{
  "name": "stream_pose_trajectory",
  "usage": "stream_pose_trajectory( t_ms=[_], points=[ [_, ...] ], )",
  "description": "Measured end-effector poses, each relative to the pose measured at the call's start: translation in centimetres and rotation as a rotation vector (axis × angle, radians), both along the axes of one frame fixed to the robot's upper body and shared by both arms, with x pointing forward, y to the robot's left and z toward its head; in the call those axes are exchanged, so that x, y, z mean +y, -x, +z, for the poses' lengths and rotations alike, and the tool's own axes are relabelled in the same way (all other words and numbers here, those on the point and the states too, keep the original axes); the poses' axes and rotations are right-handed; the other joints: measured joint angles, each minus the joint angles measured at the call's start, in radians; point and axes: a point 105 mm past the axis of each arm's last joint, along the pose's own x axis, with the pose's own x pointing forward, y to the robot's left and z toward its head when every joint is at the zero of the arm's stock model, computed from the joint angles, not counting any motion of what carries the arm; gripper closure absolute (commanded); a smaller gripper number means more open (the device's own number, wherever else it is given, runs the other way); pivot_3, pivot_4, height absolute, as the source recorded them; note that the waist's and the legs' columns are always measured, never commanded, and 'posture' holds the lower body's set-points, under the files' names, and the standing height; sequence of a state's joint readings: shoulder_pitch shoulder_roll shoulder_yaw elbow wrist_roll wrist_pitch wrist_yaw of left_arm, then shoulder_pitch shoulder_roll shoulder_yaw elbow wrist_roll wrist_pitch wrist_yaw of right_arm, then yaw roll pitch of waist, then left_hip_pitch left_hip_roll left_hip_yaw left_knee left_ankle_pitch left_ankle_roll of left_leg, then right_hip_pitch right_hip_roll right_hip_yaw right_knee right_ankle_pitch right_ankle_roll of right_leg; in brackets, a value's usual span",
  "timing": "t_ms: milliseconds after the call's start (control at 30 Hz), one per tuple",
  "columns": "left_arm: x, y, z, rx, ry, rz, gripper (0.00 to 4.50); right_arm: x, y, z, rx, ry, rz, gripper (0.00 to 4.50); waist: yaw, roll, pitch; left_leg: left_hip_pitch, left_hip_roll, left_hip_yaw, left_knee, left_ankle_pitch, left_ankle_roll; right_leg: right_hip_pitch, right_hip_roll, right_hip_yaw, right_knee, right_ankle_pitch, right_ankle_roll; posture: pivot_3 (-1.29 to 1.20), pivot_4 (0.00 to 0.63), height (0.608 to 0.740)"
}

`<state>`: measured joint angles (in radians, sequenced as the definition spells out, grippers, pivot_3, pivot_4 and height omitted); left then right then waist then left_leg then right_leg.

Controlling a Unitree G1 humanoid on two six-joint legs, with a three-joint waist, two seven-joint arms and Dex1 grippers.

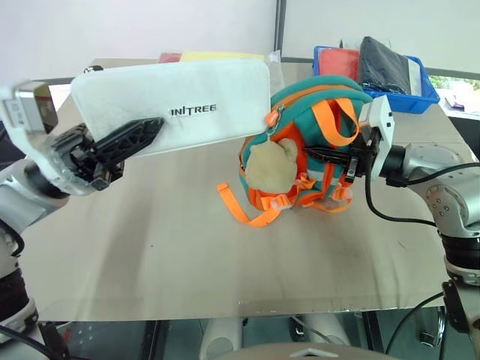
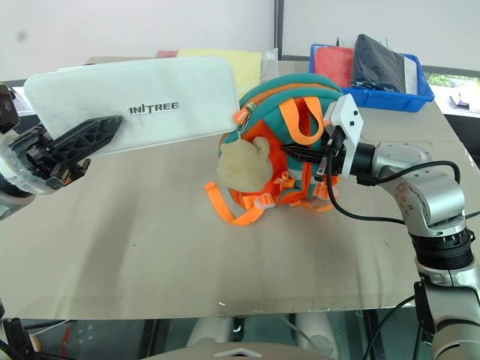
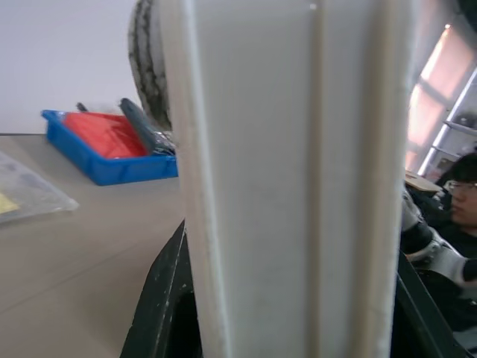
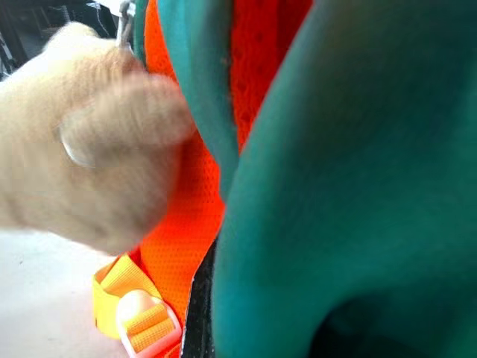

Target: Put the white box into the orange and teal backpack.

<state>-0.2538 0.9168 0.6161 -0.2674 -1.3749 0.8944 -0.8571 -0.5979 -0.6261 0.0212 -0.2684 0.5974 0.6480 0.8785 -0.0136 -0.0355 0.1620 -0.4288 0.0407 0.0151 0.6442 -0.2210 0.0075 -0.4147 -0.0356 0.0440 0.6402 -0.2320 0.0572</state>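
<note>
White box (image 1: 169, 105) held up off the table (image 1: 187, 247) by the left gripper (image 1: 131, 139), fingers clamped on its lower left part, lid with dark lettering facing the camera. Box tilted slightly, its right end close to the top of the backpack (image 1: 315, 120), just beside the zipper pull; contact between them cannot be told. Backpack standing on the table right of centre, orange and teal, orange straps (image 1: 244, 210) trailing onto the tabletop, beige plush toy (image 1: 271, 165) hanging at its front. Right gripper (image 1: 330, 157) level at the backpack's right side, fingers pinched shut on the teal fabric. In the right wrist view, teal cloth (image 4: 350, 186) pressed close, orange mesh and the plush toy beyond. Blue bin (image 1: 409, 94) with red and dark items at the far right corner of the table, behind the backpack. Yellow and red sheets (image 1: 217, 55) behind the box. A seated person (image 3: 447, 224) at the edge of the left wrist view.
</note>
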Motion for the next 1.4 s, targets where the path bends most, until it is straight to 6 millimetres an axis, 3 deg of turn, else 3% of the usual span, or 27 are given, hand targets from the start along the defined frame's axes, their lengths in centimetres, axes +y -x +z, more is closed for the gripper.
stream_pose_trajectory(
  t_ms=[167,433,600,733,800,933,1100,1200,1300,1400],
  points=[
    [0.0,-0.3,-1.4,-0.039,-0.071,0.031,3.40,-0.1,0.3,-0.1,0.005,0.005,0.033,4.49,0.006,0.000,0.000,0.000,0.000,0.000,0.001,0.000,0.000,0.000,0.000,0.000,0.000,-0.001,-0.002,0.00,0.150,0.740],
    [0.2,-0.9,-1.4,-0.099,-0.093,0.076,3.40,-1.2,2.7,-0.6,0.056,0.027,0.154,4.49,0.004,0.000,0.000,0.000,0.000,0.000,0.003,0.000,0.000,0.001,0.000,0.000,0.001,-0.001,-0.001,0.00,0.150,0.740],
    [0.1,-0.9,-1.6,-0.123,-0.119,0.063,3.40,-1.2,2.7,-0.5,0.055,0.025,0.153,4.49,0.004,0.000,0.000,0.000,0.000,0.000,0.004,0.000,0.000,0.001,0.000,0.000,0.001,-0.001,-0.001,0.00,0.150,0.740],
    [-0.7,-1.1,-3.4,-0.151,-0.234,0.055,3.40,-0.9,2.4,0.2,0.047,0.013,0.146,4.49,0.004,0.000,0.000,0.000,0.000,0.001,0.004,0.000,0.000,0.001,0.000,0.000,0.001,-0.001,-0.001,0.00,0.150,0.740],
    [-1.5,-1.6,-4.3,-0.171,-0.302,0.072,3.40,-0.5,2.5,0.6,0.047,-0.004,0.153,4.49,0.009,0.000,0.000,0.000,0.000,0.000,0.004,0.000,0.000,0.001,0.000,0.000,0.001,-0.001,-0.001,0.00,0.150,0.740],
    [-5.1,-3.5,-6.0,-0.249,-0.449,0.080,3.40,0.7,3.7,1.5,0.058,-0.040,0.229,4.49,0.019,0.000,0.000,-0.001,0.000,0.000,0.004,0.000,0.000,0.001,0.000,0.000,0.001,0.000,0.000,0.00,0.150,0.740],
    [-8.7,-5.3,-5.9,-0.322,-0.487,0.046,3.40,1.4,4.0,2.1,0.041,-0.076,0.247,4.49,0.025,0.000,0.000,-0.001,0.000,0.000,0.005,0.000,0.000,0.001,0.001,0.000,0.001,0.000,0.001,0.00,0.150,0.740],
    [-12.6,-7.8,-5.1,-0.340,-0.498,0.020,3.40,2.3,3.9,2.4,0.039,-0.150,0.249,4.49,0.032,-0.001,0.000,-0.003,0.000,-0.003,0.008,0.000,0.000,0.002,0.002,-0.002,0.002,0.001,0.001,0.00,0.150,0.740],
    [-14.4,-8.3,-5.9,-0.322,-0.535,-0.034,2.03,2.3,3.6,2.3,0.035,-0.148,0.227,4.50,0.017,-0.001,0.000,-0.002,0.000,0.000,0.007,0.000,0.000,0.002,0.002,0.002,0.002,0.001,0.001,0.00,0.150,0.740],
    [-13.6,-8.8,-6.3,-0.281,-0.506,-0.004,0.63,1.9,2.7,1.6,0.015,-0.119,0.143,4.50,0.001,-0.001,0.000,-0.002,0.000,-0.001,0.005,0.000,0.000,0.001,0.002,0.000,0.002,0.000,0.001,0.00,0.150,0.740]
  ],
)
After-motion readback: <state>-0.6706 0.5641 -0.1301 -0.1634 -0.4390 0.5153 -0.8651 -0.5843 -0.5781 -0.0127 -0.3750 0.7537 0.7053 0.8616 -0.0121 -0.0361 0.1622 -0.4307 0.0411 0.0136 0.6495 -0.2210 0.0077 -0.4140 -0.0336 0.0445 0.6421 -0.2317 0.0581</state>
